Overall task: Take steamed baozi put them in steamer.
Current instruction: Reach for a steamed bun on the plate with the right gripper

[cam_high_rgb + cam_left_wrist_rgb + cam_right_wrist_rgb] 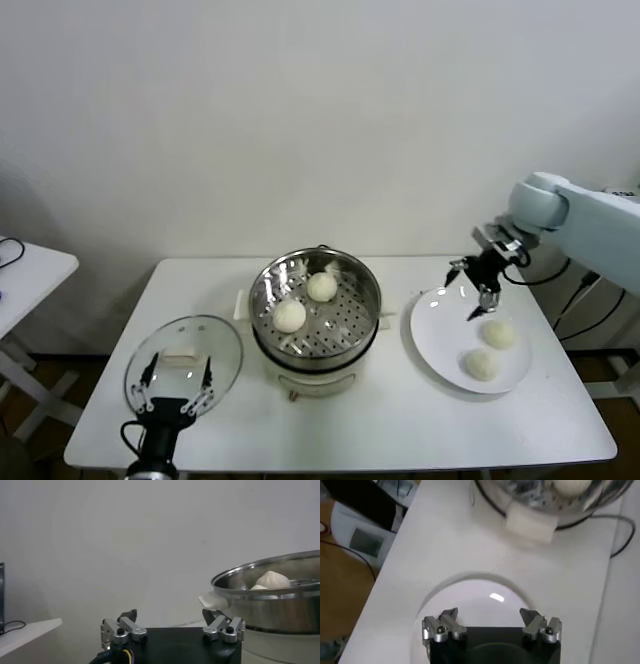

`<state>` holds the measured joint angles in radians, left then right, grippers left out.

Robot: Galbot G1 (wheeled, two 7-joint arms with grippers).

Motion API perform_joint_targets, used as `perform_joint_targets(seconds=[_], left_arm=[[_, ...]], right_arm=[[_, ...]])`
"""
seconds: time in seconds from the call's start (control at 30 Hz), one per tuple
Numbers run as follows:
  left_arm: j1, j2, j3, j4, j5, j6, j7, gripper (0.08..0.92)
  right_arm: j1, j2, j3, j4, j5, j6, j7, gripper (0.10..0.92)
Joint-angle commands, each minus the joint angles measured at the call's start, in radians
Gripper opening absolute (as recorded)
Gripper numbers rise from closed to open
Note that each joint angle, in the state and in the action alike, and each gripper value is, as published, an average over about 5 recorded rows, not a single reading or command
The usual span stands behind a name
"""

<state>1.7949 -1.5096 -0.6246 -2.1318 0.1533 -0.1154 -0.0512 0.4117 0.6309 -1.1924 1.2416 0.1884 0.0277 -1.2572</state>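
steel perforated steamer (315, 310), pleated baozi (321, 286)

Steamer (316, 312) top open, free access from above w/ 2 baozi (305, 300) inside. Bare counter (400, 410) strip btwn steamer & plate (436, 330). Glass lid (184, 362) fills left side.

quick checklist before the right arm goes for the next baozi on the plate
1. Right gripper fingers open and holding nothing: ok.
2. Right gripper over the white plate, above its far edge, not yet over a bun: ok.
3. Baozi left on the plate: two, a farther baozi and a nearer baozi, sitting apart: ok.
4. Steamer uncovered, glass lid lying on the table to its left: ok.
5. Room on the steamer tray: two buns inside, bare perforated area on the right: ok.
6. Left gripper open and parked over the lid, away from the steamer: ok.
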Motion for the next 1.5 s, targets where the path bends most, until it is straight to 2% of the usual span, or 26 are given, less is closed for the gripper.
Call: perform_joint_targets(seconds=[0.03,0.57,1.33,1.5], left_arm=[[0.011,-0.008,-0.001,-0.006,0.002,-0.002,0.0,0.823],[0.007,-0.01,-0.013,0.013,-0.003,-0.004,0.0,0.823],[-0.005,-0.01,-0.016,0.031,-0.005,-0.002,-0.001,0.823],[-0.007,-0.009,-0.016,0.032,-0.005,-0.001,-0.001,0.823]], right_arm=[[-0.265,-0.072,0.186,-0.041,-0.188,0.022,-0.009,0.823],[-0.422,-0.039,0.279,-0.085,-0.262,0.039,0.015,0.823],[-0.427,0.05,0.302,-0.172,-0.282,0.05,0.03,0.822],[-0.426,0.053,0.305,-0.176,-0.283,0.051,0.028,0.783]])
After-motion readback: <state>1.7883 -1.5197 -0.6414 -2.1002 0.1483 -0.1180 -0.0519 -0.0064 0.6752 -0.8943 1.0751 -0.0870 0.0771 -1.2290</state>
